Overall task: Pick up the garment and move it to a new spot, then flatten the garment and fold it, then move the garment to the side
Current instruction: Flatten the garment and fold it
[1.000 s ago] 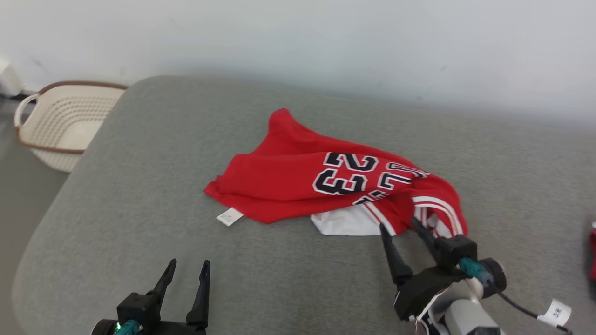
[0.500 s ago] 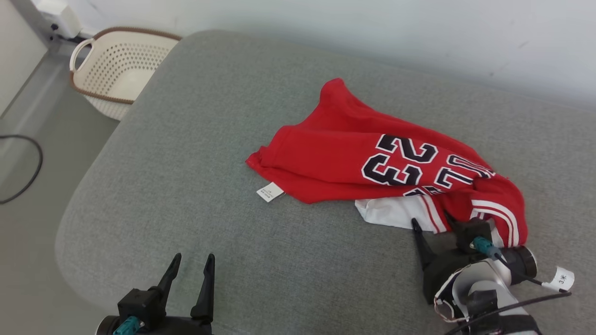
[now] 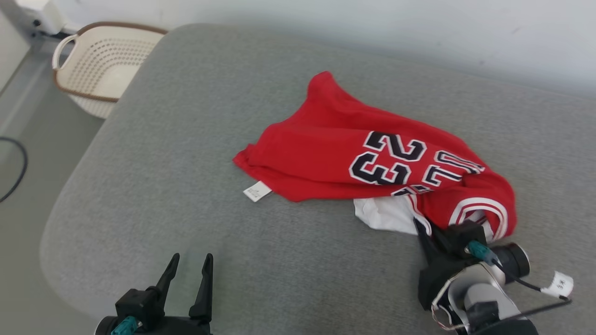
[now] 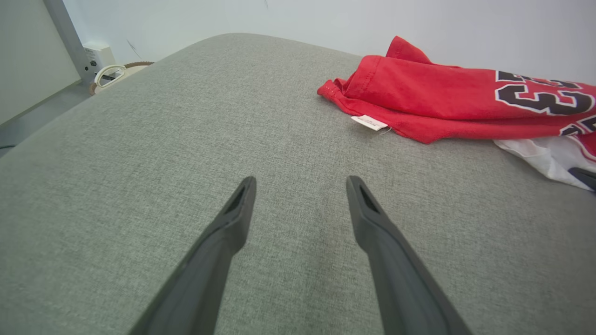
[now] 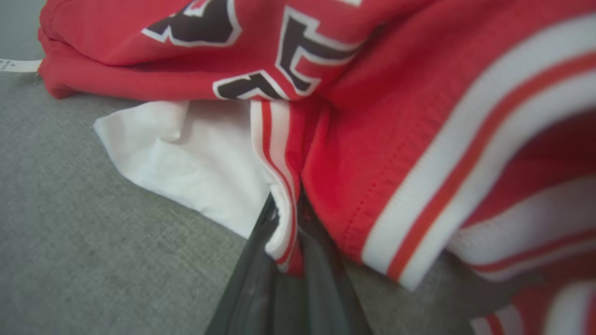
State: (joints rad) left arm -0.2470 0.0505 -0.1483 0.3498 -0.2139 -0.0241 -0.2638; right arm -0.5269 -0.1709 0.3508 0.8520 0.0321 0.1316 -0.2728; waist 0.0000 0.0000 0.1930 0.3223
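Head view: the right pincer (image 3: 424,226), spread a moment ago, now nips the striped trim of the red garment (image 3: 326,158), which lies crumpled right of centre on the grey table (image 3: 163,163). The left pincer (image 3: 191,260) stays spread near the front edge. A cream basket (image 3: 93,65) sits on the floor by the white wall (image 3: 372,28).

Left wrist view: its fingers stand apart over bare fabric.

Right wrist view: its fingers pinch the white-and-red hem.

The garment (image 3: 316,158) is red with black white-edged numerals and white-striped trim; the cushion (image 3: 186,116) is grey.
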